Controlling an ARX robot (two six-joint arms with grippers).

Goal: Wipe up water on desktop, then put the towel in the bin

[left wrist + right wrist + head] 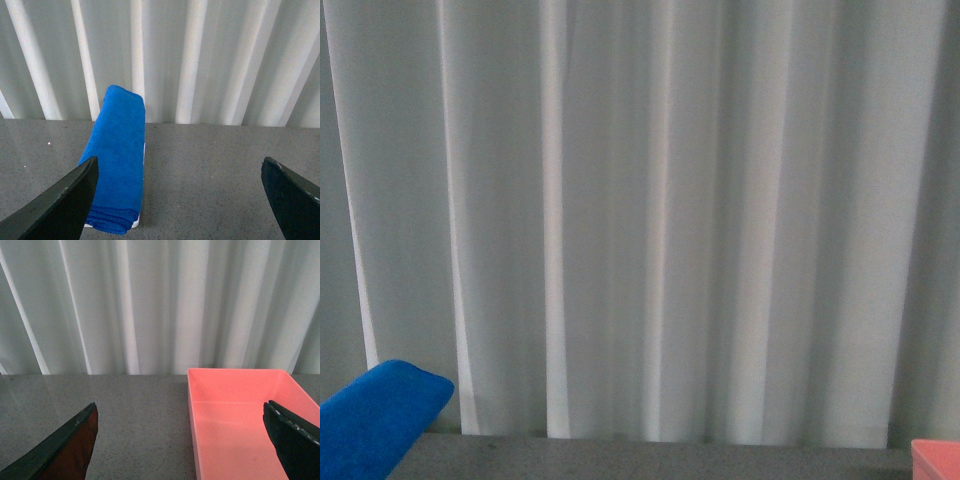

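On the left side of the dark grey, finely speckled matte desk (215, 175) you have the bright royal-blue fuzzy cloth towel (117, 165), folded into a long strip. A sliver of something white shows under its edge, and I cannot tell what that is. Your left pincer (180, 165) hovers near the towel, spread wide and holding nothing, with the towel ahead of it and off towards one finger. Your right pincer (180, 405) is equally wide apart and empty. It faces the salmon-pink, straight-walled plastic bin (235, 371) on the desk's right side, and nothing shows inside the bin.

I judge the wiping not yet begun, so the step in hand is fetching the towel. Next, shift the left pincer sideways until the fold sits between its fingers, then lower it and close. I can make out no water on the desk, so you must find the wet patch.

Count: one towel, one bin, two pincers.
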